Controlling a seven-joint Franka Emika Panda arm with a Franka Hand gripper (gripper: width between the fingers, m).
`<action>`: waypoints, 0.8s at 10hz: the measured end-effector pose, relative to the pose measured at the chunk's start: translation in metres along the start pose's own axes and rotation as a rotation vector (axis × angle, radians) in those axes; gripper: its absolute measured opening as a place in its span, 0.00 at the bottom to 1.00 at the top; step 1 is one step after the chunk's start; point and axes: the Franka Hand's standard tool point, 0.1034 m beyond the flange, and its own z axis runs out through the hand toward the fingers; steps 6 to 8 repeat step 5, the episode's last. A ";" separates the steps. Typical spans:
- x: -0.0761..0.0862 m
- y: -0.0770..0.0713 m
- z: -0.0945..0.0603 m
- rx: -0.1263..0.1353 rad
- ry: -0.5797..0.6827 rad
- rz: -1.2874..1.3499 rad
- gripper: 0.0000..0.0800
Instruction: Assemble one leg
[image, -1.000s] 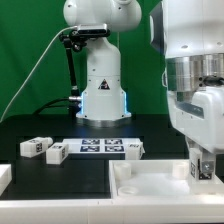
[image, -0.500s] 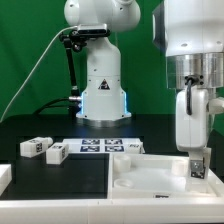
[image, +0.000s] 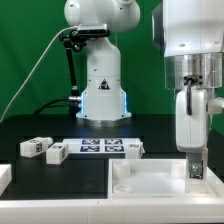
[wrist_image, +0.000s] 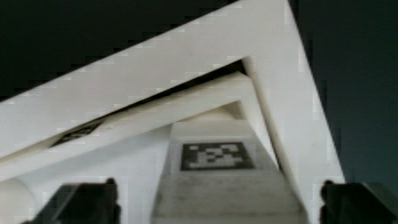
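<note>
One leg (image: 195, 169), a small white block with a square tag, stands upright at the near right corner of the large white square piece (image: 140, 182). My gripper (image: 195, 172) hangs straight down over it with a finger on either side. In the wrist view the leg (wrist_image: 217, 180) shows its tag and runs down between the two dark fingertips (wrist_image: 82, 202). A gap shows on each side of the leg, so my gripper (wrist_image: 217, 205) is open around it. Three more legs lie on the black table: two on the exterior view's left (image: 33, 147) (image: 57, 152) and one by the marker board (image: 135, 147).
The marker board (image: 103, 147) lies flat behind the white square piece. A white part (image: 4, 178) sits at the exterior view's left edge. My own arm's base (image: 100, 85) stands at the back against the green wall.
One second ago the hand was turned differently. It has rotated about its vertical axis over the leg and has stayed nearly still for the last half second.
</note>
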 end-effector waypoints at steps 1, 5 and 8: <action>0.000 0.000 0.000 0.000 0.000 0.000 0.79; 0.000 0.000 0.000 0.000 0.000 -0.001 0.81; 0.000 0.000 0.000 0.000 0.000 -0.001 0.81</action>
